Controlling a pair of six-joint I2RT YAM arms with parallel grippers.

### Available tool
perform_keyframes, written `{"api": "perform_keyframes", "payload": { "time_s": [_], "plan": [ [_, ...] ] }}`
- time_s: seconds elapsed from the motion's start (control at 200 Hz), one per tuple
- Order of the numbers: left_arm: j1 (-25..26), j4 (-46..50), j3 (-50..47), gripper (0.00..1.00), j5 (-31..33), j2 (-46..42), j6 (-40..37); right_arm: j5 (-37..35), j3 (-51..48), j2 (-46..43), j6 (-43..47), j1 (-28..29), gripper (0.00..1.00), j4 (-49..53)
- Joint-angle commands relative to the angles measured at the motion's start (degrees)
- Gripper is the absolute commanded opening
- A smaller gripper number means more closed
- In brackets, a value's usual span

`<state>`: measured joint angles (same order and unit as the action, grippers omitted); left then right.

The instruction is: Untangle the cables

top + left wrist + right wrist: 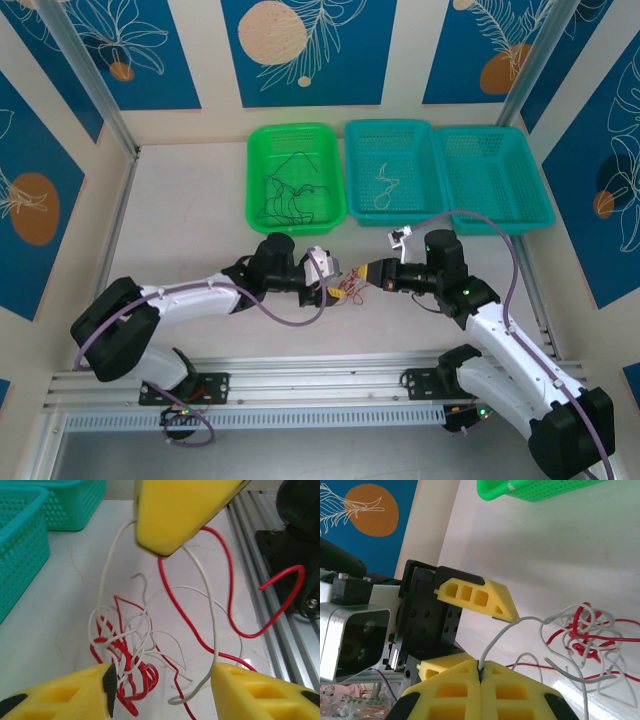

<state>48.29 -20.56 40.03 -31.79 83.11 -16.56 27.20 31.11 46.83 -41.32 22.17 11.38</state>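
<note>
Seen from above, two robot arms reach inward over a pale table (190, 210) and their tips nearly meet at its middle. Between the tips sits a small tangle of cables (127, 650), red and whitish strands knotted together, low at the table surface and near the front edges of the baskets.

The left gripper (162, 680) has its two yellow fingers spread apart; loops of the tangle lie in the gap between them, close to the left finger.

The right gripper (481, 666) has its yellow fingers pressed together, pinching a whitish cable (505, 630); that strand runs up from the tangle into the seam between the fingers. A red cable (225, 580) arcs in a wide loop beside the same fingertip and trails toward the metal rail at the table's near edge.

Three baskets stand in a row at the far side of the table. The green basket (262, 150) on the left holds thin black cables (285, 195); the middle teal basket (352, 170) holds one pale cable (385, 185); the right teal basket (535, 190) touches it.
</note>
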Motion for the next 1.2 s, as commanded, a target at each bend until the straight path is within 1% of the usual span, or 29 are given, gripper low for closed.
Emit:
{"api": "perform_keyframes", "payload": {
  "time_s": [0.0, 0.205, 0.245, 0.29, 0.335, 0.365, 0.465, 0.48, 0.52, 0.555, 0.63, 0.665, 0.715, 0.75, 0.82, 0.85, 0.94, 0.98, 1.04, 1.11, 1.165, 1.195],
  "plan": [
    [0.61, 0.72, 0.90, 0.54, -4.68, -0.42, -1.73, -0.38, 2.20, 0.01, -0.34, 0.32, 0.00, 0.20],
    [0.83, -1.13, -1.56, 0.57, -3.66, -0.13, -0.75, 0.76, 1.91, 1.52, -0.93, 0.40, 0.00, -1.61],
    [0.88, -2.18, -1.94, 0.56, -3.23, -0.14, -0.25, 0.98, 1.96, 1.78, -0.92, 0.33, 0.00, -1.75],
    [0.91, -3.01, -2.01, 0.53, -2.32, -0.14, 0.25, 1.43, 1.98, 2.03, -1.20, 0.53, 0.00, -2.25],
    [1.01, -3.49, -1.97, 0.46, -1.22, -0.01, 0.53, 1.75, 1.95, 2.20, -1.47, 0.67, 0.00, -2.67],
    [1.11, -3.65, -1.71, 0.38, -0.42, 0.10, 0.54, 1.92, 2.04, 2.37, -1.48, 0.76, 0.00, -2.91],
    [1.23, -4.54, -0.96, 0.03, 2.54, -0.15, 1.28, 0.39, 2.19, 2.89, -1.48, 1.03, 0.00, -2.26],
    [1.15, -4.92, -1.00, 0.00, 3.16, -0.40, 1.68, -0.45, 2.12, 3.04, -1.50, 1.07, 0.00, -1.91],
    [1.19, -6.49, -1.43, 0.00, 5.16, -1.39, 3.09, -3.98, 2.00, 3.31, -1.72, 1.18, 0.00, -0.01],
    [1.18, -7.56, -1.77, 0.00, 7.20, -2.66, 4.86, -8.97, 1.77, 3.69, -2.03, 1.28, 0.03, 2.69],
    [1.17, -6.68, -1.31, 0.00, 10.16, -6.41, 7.93, -23.04, 1.12, 6.19, -3.53, 1.38, 0.12, 10.06],
    [1.18, -5.85, -0.89, 0.00, 10.78, -8.47, 9.58, -29.02, 0.16, 7.85, -5.00, 1.23, 0.14, 12.56],
    [1.20, -5.34, -0.70, 0.00, 11.90, -11.23, 11.86, -33.37, -2.15, 10.67, -7.60, 0.23, 0.18, 13.74],
    [1.18, -4.58, -0.71, 0.00, 12.98, -13.32, 13.10, -33.12, -4.15, 12.40, -9.12, -1.37, 0.19, 12.46],
    [1.19, -0.75, -0.26, 0.00, 16.92, -17.54, 14.20, -27.80, -7.80, 15.83, -11.19, -5.41, 0.19, 7.72],
    [1.19, 1.43, 0.03, 0.00, 19.18, -19.21, 14.35, -26.35, -7.81, 16.33, -10.44, -6.37, 0.20, 6.87],
    [1.13, 7.18, 0.81, 0.00, 26.48, -23.42, 14.85, -29.16, -6.42, 16.28, -11.50, -6.74, 0.21, 8.88],
    [1.11, 9.50, 1.31, 0.00, 28.88, -24.72, 15.38, -29.00, -5.36, 15.89, -10.87, -7.23, 0.21, 9.72],
    [1.13, 13.06, 2.58, 0.00, 28.83, -25.71, 15.33, -27.63, -3.77, 14.52, -8.70, -7.24, 0.22, 10.00],
    [1.11, 17.28, 4.68, 0.00, 26.97, -25.55, 15.13, -23.58, -2.08, 10.93, -5.10, -5.63, 0.25, 8.16],
    [1.12, 18.60, 5.47, 0.00, 26.15, -25.30, 15.45, -22.23, -1.66, 6.46, -1.98, -2.16, 0.34, 4.63],
    [1.11, 18.71, 5.45, 0.00, 26.00, -25.31, 15.57, -22.60, -1.73, 3.57, 0.08, 0.35, 0.40, 2.34]
  ]
}}
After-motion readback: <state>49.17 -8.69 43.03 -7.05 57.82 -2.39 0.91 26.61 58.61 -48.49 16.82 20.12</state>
